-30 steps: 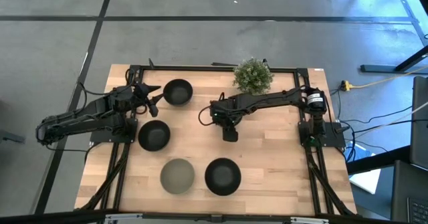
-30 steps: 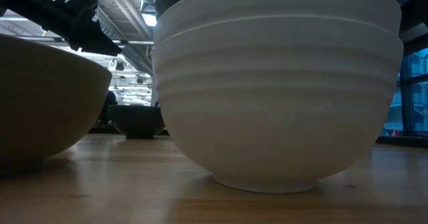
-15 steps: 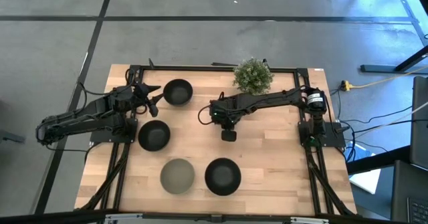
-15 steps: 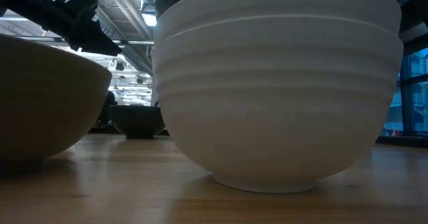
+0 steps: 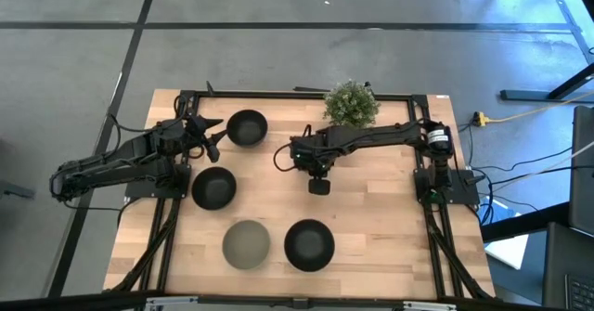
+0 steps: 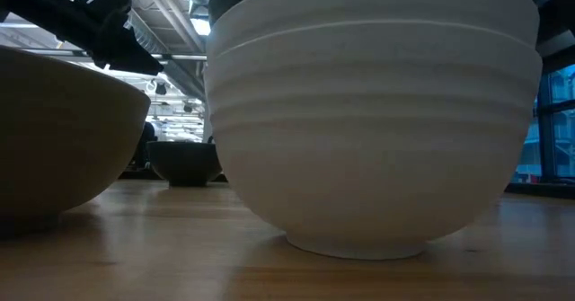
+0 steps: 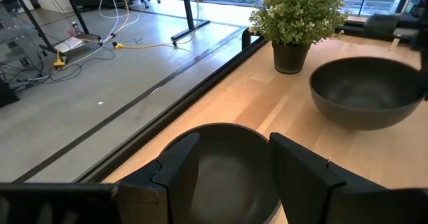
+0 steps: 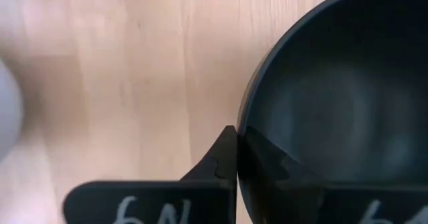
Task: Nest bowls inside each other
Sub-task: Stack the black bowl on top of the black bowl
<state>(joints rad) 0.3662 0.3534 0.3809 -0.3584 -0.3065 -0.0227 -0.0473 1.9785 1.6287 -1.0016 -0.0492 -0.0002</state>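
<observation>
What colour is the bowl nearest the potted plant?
Black bowl, clearest in the high view.

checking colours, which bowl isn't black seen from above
The matte grey-olive round bowl, in the row farthest from the small green potted plant; the other three bowls look black from above.

Right pincer now closed, slightly higher.
</observation>
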